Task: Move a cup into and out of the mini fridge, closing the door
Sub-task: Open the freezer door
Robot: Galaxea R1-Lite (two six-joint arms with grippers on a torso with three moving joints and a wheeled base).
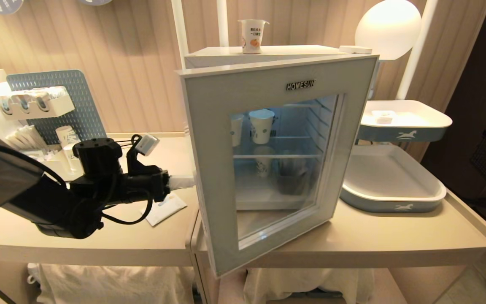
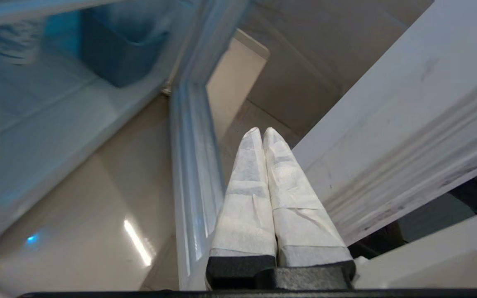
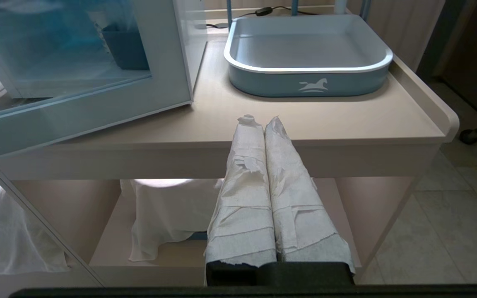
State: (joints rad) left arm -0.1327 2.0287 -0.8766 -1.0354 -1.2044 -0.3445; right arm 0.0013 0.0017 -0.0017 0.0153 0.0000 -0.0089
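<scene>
One arm is at work: the left tool (image 1: 186, 182) reaches level from the robot's left, its paper-wrapped fingers (image 2: 249, 182) pressed together and empty, poked into the gap behind the free edge of the door (image 1: 268, 169). That door, a pale framed panel with a glass window, stands swung partly open from the mini fridge (image 1: 264, 55), which sits on the table (image 1: 395, 236). The cup (image 1: 253, 36), white with an orange fruit picture, stands upright on top of the fridge, well apart from both tools. Through the glass, taller paper cups (image 1: 262, 126) show on a shelf. The right tool (image 3: 263, 124) hangs low in front of the table edge, fingers shut on nothing, near a blue tray (image 3: 309, 78).

The step in hand looks like swinging the door wider by pushing from behind its edge. Next, the door needs enough opening for an arm to pass, and then a tool must spread to take the cup from the fridge top.
</scene>
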